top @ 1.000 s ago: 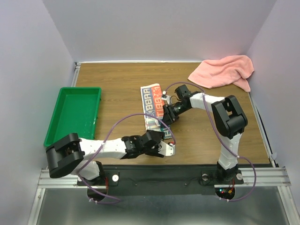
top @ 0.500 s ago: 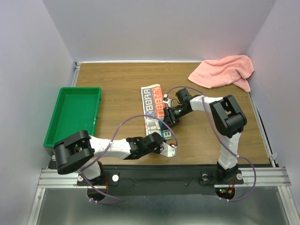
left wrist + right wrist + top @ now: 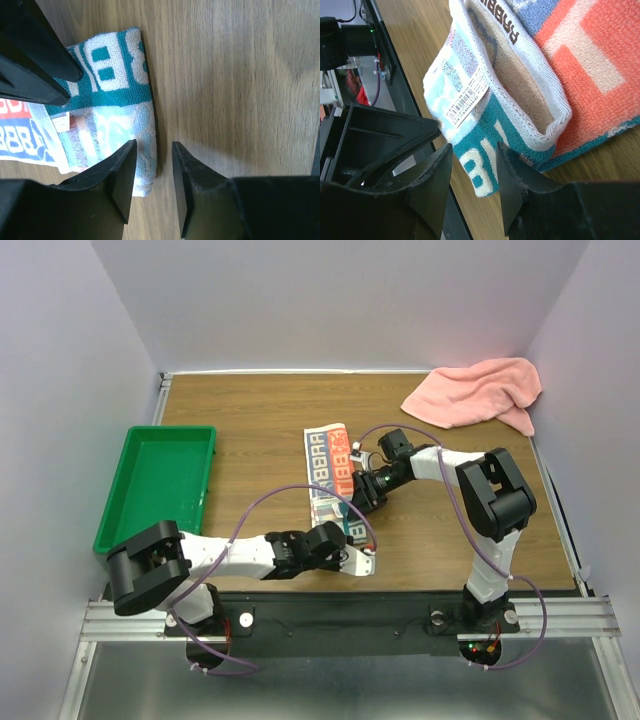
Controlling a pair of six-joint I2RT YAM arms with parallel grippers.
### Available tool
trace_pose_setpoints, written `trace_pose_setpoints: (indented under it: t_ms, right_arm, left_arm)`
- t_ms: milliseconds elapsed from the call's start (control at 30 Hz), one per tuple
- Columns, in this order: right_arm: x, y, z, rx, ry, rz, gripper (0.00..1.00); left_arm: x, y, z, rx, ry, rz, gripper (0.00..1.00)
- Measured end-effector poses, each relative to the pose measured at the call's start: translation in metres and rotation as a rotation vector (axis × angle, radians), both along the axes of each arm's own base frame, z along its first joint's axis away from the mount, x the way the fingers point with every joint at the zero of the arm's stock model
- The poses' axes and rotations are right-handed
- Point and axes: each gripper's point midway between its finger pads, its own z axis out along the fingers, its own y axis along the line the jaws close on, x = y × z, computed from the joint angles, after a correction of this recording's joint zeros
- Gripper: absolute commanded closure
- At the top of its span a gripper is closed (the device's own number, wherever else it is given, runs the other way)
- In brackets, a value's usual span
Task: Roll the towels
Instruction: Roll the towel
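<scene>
The printed white towel (image 3: 326,462) lies as a long folded strip in the middle of the table. My right gripper (image 3: 358,494) is open at its right edge. In the right wrist view the right gripper (image 3: 472,152) straddles the towel's raised, folded-over near corner (image 3: 479,172), which has teal letters and a barcode tag (image 3: 466,94). My left gripper (image 3: 362,560) is open at the towel's near end. In the left wrist view the left gripper (image 3: 154,150) has the towel's corner (image 3: 145,160) between its fingers. The salmon-pink towel (image 3: 478,392) lies bunched at the far right corner.
A green tray (image 3: 155,485) stands at the table's left edge. The two grippers are close together; the right one's black fingers (image 3: 35,60) show in the left wrist view. The table's near edge rail (image 3: 395,65) lies just in front of the towel's end.
The left arm's elbow has shifted sideways while its gripper stays at the towel's near end. The right gripper and the towel's strip have moved slightly to the right.
</scene>
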Motion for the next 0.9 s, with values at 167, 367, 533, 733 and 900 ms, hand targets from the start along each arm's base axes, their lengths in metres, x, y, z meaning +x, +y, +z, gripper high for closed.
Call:
trace_pose_setpoints:
  t_ms: [167,367,533,733,900]
  right_arm:
    - [0.000,0.000,0.000,-0.002,-0.003,0.001,0.54]
    - [0.000,-0.001,-0.002,-0.005,-0.004,0.002,0.55]
    - [-0.004,-0.003,-0.006,-0.011,0.011,0.003,0.54]
    - [-0.014,-0.007,-0.007,-0.013,0.022,0.009,0.53]
    - [-0.018,-0.010,0.003,-0.009,-0.014,0.015,0.51]
  left_arm:
    - [0.003,-0.001,-0.007,0.025,-0.006,0.005,0.55]
    - [0.011,-0.001,-0.015,0.049,-0.042,0.019,0.77]
    - [0.012,-0.002,-0.017,0.057,-0.042,0.015,0.99]
    - [-0.001,-0.007,-0.010,0.043,0.035,-0.017,1.00]
    - [-0.014,-0.012,0.005,-0.004,0.160,-0.046,1.00]
